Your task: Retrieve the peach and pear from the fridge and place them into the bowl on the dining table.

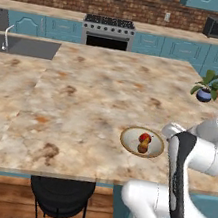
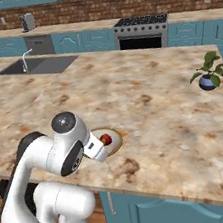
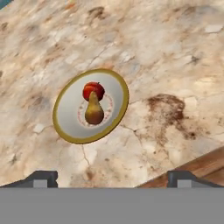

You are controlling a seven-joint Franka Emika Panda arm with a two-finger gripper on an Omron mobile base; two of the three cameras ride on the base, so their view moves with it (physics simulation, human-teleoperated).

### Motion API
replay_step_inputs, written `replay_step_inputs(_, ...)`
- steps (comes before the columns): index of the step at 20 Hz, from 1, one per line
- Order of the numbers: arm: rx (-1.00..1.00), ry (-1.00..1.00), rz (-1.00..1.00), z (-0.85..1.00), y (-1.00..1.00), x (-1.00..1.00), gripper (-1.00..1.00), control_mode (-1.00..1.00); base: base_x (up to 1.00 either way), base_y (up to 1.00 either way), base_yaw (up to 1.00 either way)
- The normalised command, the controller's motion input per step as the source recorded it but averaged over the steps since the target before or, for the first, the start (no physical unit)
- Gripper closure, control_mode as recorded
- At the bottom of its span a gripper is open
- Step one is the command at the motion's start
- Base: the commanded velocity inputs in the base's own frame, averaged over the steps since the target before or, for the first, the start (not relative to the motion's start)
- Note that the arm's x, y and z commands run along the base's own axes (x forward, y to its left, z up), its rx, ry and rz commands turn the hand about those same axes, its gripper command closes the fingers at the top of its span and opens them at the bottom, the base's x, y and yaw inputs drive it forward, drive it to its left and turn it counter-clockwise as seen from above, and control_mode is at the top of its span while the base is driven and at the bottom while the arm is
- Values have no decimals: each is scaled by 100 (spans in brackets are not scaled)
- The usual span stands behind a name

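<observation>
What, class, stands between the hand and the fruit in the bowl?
Nothing visible. The open hand hangs above the table, apart from the bowl, where peach and pear lie touching.

bowl [image 1: 142, 142]: gold-rimmed, on the dining table [image 1: 81, 106] near its front edge
peach [image 1: 145, 137]: in the bowl, touching the pear [image 1: 143, 147]
potted plant [image 1: 207, 86]: table's far right
stool [image 1: 60, 196]: under table edge
</observation>
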Motion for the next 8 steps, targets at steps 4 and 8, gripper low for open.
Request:
replay_step_inputs(4, 6, -13, 0, 52, -33, -100, -100, -100, 0, 0, 0)
replay_step_inputs(8, 6, -16, 0, 45, -44, -100, -100, -100, 0, 0, 0)
